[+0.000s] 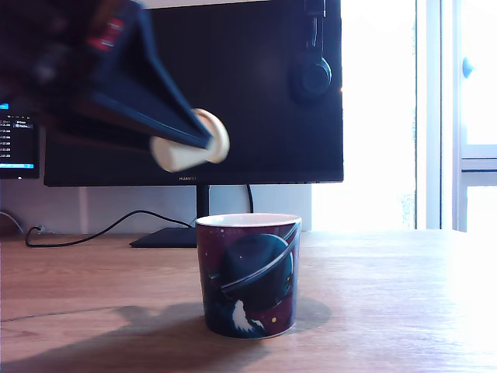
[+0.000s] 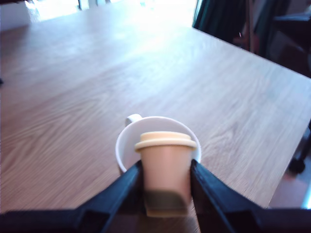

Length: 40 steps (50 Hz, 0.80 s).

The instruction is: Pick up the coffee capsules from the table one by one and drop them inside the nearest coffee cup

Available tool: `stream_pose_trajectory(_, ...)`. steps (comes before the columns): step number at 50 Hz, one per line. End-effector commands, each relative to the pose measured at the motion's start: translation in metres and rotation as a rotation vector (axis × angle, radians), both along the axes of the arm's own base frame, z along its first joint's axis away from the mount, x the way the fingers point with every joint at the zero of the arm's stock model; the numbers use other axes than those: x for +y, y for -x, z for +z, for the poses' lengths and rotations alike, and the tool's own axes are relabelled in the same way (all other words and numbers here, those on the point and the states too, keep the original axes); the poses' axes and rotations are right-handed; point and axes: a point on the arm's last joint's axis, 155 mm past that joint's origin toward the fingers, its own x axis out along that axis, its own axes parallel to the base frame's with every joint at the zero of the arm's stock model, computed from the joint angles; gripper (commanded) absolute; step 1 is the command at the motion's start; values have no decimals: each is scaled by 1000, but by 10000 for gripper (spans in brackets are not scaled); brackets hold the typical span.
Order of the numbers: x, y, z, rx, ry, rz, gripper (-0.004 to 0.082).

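Observation:
A cream-beige coffee capsule [image 1: 186,151] hangs in the air, lying sideways, with my gripper [image 1: 203,140] shut on it. It sits above the coffee cup [image 1: 248,280] and a little toward the exterior view's left of it. The cup is dark maroon and navy with a ringed planet, and stands upright on the brown wooden table [image 1: 388,295]. In the wrist view the capsule [image 2: 166,155] is clamped between the two dark fingers of the gripper [image 2: 166,170], and the cup's white rim [image 2: 124,141] shows directly behind it. The capsule hides most of the cup's inside.
A large dark monitor [image 1: 233,78] on a stand [image 1: 167,237] fills the back, with headphones [image 1: 313,74] hung on it and a cable [image 1: 93,233] trailing on the table. A second screen [image 1: 17,144] glows at the exterior view's left. Dark furniture [image 2: 286,34] stands beyond the table edge.

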Motion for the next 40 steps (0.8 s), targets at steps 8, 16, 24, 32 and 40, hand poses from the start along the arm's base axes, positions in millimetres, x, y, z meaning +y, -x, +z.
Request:
stream_pose_trajectory(8,-13,-12,2,40,-83,-17,90)
stream_pose_trajectory(16,-20,-20,-5,99,-160,-41,90)
stream_pose_trajectory(24,-25,-24,-17,163,-227,-64,90)
stream_pose_trajectory(32,-30,-27,-29,198,-262,-86,90)
stream_pose_trajectory(40,-31,-26,-36,221,-293,-100,91)
